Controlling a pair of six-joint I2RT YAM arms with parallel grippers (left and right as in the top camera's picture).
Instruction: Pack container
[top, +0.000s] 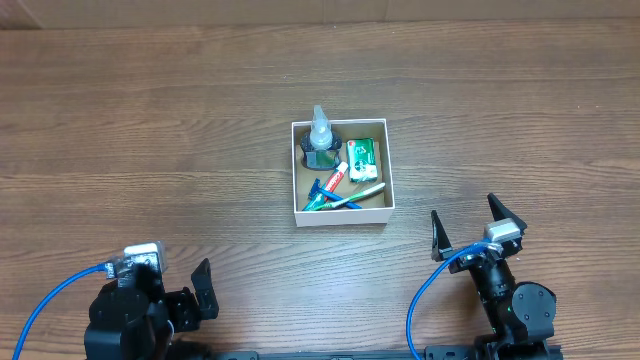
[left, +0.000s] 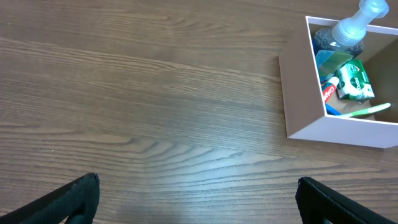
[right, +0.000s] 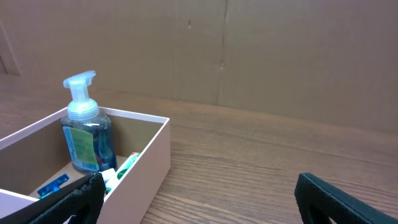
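Observation:
The container (top: 342, 214), a small square white-walled box with a brown inside, sits at the table's middle. It holds a dark bottle with a clear nozzle (top: 320, 135), a green packet (top: 361, 159), a red-and-white tube (top: 336, 178) and a green toothbrush (top: 358, 195). It also shows in the left wrist view (left: 311, 118) at upper right and in the right wrist view (right: 152, 155) at left. My left gripper (top: 205, 290) is open and empty at the near left. My right gripper (top: 472, 228) is open and empty, near right of the container.
A brown cardboard wall (right: 249, 50) stands along the table's far edge. Blue cables (top: 50, 300) run from each arm at the near edge.

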